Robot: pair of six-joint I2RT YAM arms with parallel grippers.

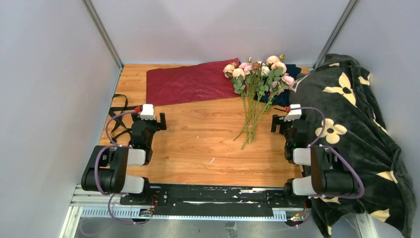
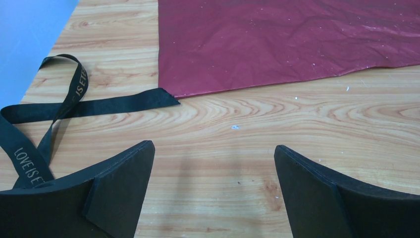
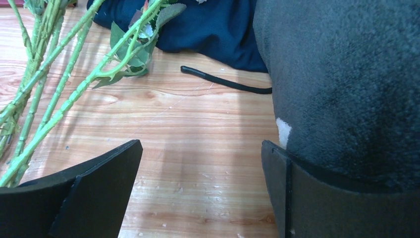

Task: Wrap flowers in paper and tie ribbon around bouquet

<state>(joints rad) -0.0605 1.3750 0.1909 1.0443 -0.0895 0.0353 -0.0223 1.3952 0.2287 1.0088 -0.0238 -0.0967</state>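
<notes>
So the flowers (image 1: 257, 84) are lying loose on the table (image 1: 208, 148), toward the far right. The pink and cream heads point at the back wall and the long green stems fan out toward the arms. The leftmost blooms look like they sit at or just over the right end of the paper (image 1: 190, 82), and the rest lie on a navy cloth (image 1: 293, 70).

The paper is spread flat along the back, a bit crinkly, not folded round anything. The ribbon (image 2: 74, 106) is off on the left side in loose loops, with one tail reaching right up to the paper's near corner. It's not tied to anything.

Left gripper (image 2: 213, 153) hangs over bare wood just short of that paper corner, jaws spread wide and holding nothing. Right gripper (image 3: 200, 148) is the same deal, wide apart and empty. It has stems off to its left and its right finger is up against the big dark blanket (image 1: 356, 119).

Honestly I'd say nothing has been done so far. The stems need gathering onto the sheet, then the wrap, then the tie.
</notes>
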